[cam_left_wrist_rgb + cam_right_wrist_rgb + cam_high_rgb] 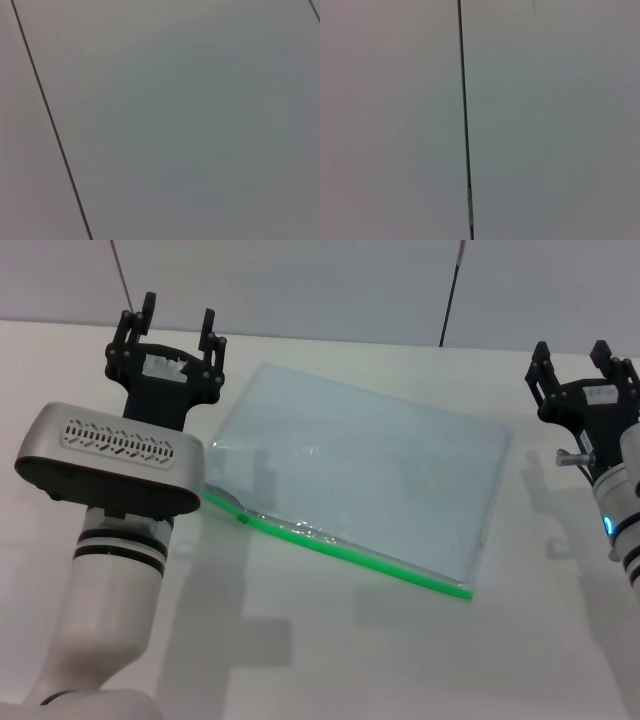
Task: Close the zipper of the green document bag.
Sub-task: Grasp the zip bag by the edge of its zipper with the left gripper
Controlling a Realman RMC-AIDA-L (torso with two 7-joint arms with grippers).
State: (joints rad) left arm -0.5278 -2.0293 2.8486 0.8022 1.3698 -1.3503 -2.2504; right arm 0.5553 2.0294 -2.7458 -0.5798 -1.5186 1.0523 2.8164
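White bench (330, 640) with the green document bag (360, 475) lying flat mid-bench, angled. Its zipper (340, 550) runs along the near edge, slider probably near the left end. Left gripper (178, 328) hangs by the bag's far-left corner, fingers spread; right gripper (570, 358) sits well off right, fingers spread too, both holding nothing.

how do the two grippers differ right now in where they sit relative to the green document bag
The left gripper sits close beside the far left corner of the green document bag; the right gripper sits farther off, past the bag's right short edge, with bare table between. The left arm's body covers the left end of the zipper; the right arm hides none of it. Both are open, point away from the robot, and hold nothing.
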